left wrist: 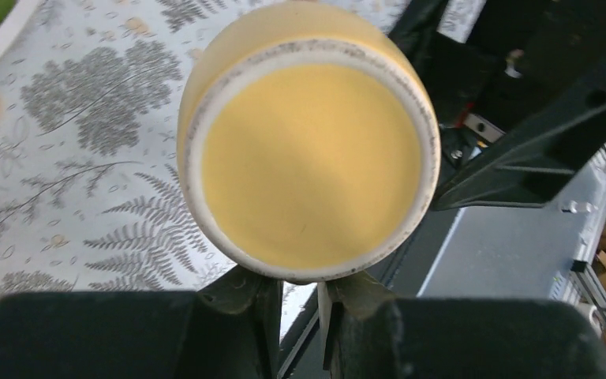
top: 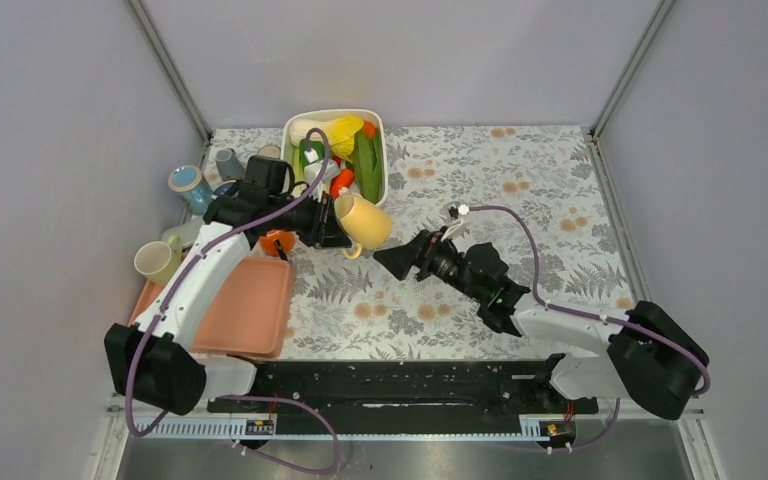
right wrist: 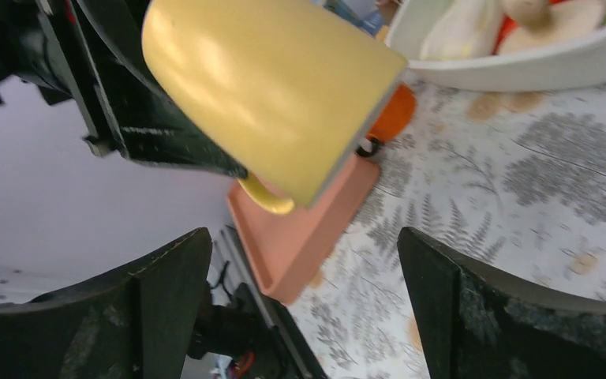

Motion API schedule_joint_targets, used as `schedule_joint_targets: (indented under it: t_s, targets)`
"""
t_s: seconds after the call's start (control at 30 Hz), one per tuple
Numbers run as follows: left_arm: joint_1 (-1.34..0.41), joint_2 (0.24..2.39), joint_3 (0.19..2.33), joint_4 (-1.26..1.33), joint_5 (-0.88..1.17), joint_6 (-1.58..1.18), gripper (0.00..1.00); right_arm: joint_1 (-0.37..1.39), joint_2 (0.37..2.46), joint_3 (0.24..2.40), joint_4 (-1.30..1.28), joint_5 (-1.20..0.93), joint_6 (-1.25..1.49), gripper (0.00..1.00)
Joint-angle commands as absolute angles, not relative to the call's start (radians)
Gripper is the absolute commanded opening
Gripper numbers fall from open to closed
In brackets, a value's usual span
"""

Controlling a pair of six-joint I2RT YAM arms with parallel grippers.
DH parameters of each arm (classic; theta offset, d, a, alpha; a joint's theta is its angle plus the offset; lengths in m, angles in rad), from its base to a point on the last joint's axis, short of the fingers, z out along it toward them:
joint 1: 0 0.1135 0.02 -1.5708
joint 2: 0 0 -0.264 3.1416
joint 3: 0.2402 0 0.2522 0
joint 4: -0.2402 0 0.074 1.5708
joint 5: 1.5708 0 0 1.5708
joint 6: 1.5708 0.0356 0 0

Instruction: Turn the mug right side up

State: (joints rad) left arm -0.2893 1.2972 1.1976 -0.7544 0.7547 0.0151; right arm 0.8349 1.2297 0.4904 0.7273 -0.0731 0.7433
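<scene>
Along the counter's (top: 560,180) left edge stood a cream cup (top: 157,260), a blue mug (top: 192,188) and a grey cup (top: 228,163). A salmon tray (top: 245,305) lay toward the near-left corner. At the far edge, left of centre, a white basin (top: 384,160) held yellow, green and red produce.

The left arm (top: 200,280) reached from the near-left corner across the tray. The left fingers (left wrist: 237,290) were drawn in to a narrow gap at the lower side of the yellow mug (top: 363,222), the side from which its handle (right wrist: 264,196) hung. Exactly what they pinched could not be told, because the mug's body covered the spot. The mug was clear of the counter, carried by those fingers alone. It hung on its side over the counter's middle, just in front of the basin's near rim. Its flat base, ringed by a pale unglazed band, faced straight back at the left wrist camera. Its mouth showed in no view.

Just to the right, the right fingers (right wrist: 166,300) were spread wide with nothing between them. They pointed at the mug from the near-right. The mug sat ahead of and above their gap, close but not touching either finger. Behind them the right arm (top: 560,320) ran back to the near-right corner.
</scene>
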Motion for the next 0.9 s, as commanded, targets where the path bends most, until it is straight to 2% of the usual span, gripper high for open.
schedule_joint_targets:
  t_s: [0.0, 0.1, 0.2, 0.27, 0.3, 0.43, 0.47, 0.53, 0.6, 0.67, 0.73, 0.87]
  targets:
    - [-0.311, 1.214, 1.257, -0.694, 0.973, 0.003, 0.00, 0.828, 1.333, 0.600, 1.073, -0.194, 0.892, 0.95]
    - [-0.333, 1.189, 1.246, -0.692, 0.986, 0.003, 0.00, 0.828, 1.414, 0.644, 1.251, -0.276, 0.945, 0.84]
    - [-0.336, 1.176, 1.211, -0.692, 0.998, 0.011, 0.00, 0.828, 1.435, 0.667, 1.313, -0.297, 0.950, 0.73]
    - [-0.339, 1.172, 1.186, -0.691, 1.009, 0.023, 0.00, 0.828, 1.419, 0.662, 1.299, -0.269, 0.912, 0.61]
    - [-0.340, 1.174, 1.175, -0.691, 1.009, 0.025, 0.00, 0.828, 1.408, 0.657, 1.291, -0.246, 0.894, 0.53]
    - [-0.342, 1.192, 1.165, -0.692, 0.995, 0.041, 0.00, 0.828, 1.365, 0.662, 1.201, -0.240, 0.804, 0.06]
    - [-0.342, 1.200, 1.174, -0.705, 0.975, 0.060, 0.01, 0.828, 1.347, 0.663, 1.139, -0.235, 0.761, 0.00]
    - [-0.338, 1.216, 1.196, -0.752, 0.913, 0.111, 0.24, 0.829, 1.287, 0.663, 0.972, -0.200, 0.633, 0.00]
    - [-0.322, 1.220, 1.211, -0.796, 0.861, 0.160, 0.54, 0.828, 1.207, 0.681, 0.746, -0.142, 0.443, 0.00]
    - [-0.296, 1.211, 1.217, -0.802, 0.827, 0.179, 0.66, 0.830, 1.166, 0.724, 0.505, -0.080, 0.249, 0.00]
    - [-0.263, 1.200, 1.236, -0.800, 0.780, 0.188, 0.73, 0.832, 1.157, 0.778, 0.313, -0.057, 0.083, 0.00]
    - [-0.252, 1.205, 1.291, -0.780, 0.598, 0.148, 0.78, 0.906, 1.182, 0.860, 0.017, -0.020, -0.269, 0.00]
